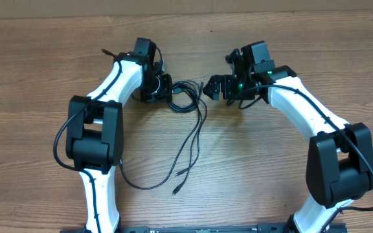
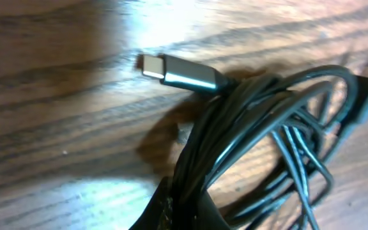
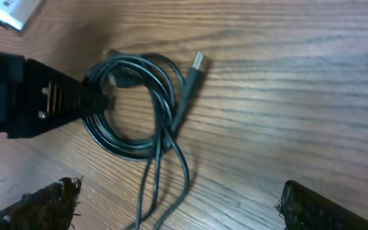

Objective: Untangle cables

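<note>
Cables: coiled bundle on table, loose ends trailing. Left gripper clamped on coil; right gripper wide open beside it.

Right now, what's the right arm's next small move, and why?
Probably lower the right gripper onto the USB plug end and close. The left gripper is shut on the cable coil, pinning it; the right's jaws stand open, holding nothing, and that plug lies free at the coil's edge, likely the easiest strand to draw out.
</note>
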Robot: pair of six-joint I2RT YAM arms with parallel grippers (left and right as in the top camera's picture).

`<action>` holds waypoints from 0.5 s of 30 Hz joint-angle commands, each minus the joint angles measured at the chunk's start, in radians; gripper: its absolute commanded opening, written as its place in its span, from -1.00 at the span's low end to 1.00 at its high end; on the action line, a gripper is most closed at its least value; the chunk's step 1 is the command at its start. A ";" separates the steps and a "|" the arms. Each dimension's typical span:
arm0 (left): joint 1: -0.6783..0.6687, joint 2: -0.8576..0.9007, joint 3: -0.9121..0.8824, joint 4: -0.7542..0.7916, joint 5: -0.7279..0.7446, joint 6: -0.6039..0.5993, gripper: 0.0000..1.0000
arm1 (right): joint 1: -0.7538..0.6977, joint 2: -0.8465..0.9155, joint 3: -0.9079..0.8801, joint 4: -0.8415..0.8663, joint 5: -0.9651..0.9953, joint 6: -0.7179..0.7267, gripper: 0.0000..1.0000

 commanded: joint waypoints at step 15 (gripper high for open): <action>0.000 -0.325 0.011 0.014 0.047 0.061 -0.91 | 0.089 -0.019 -0.068 0.089 -0.102 -0.029 1.00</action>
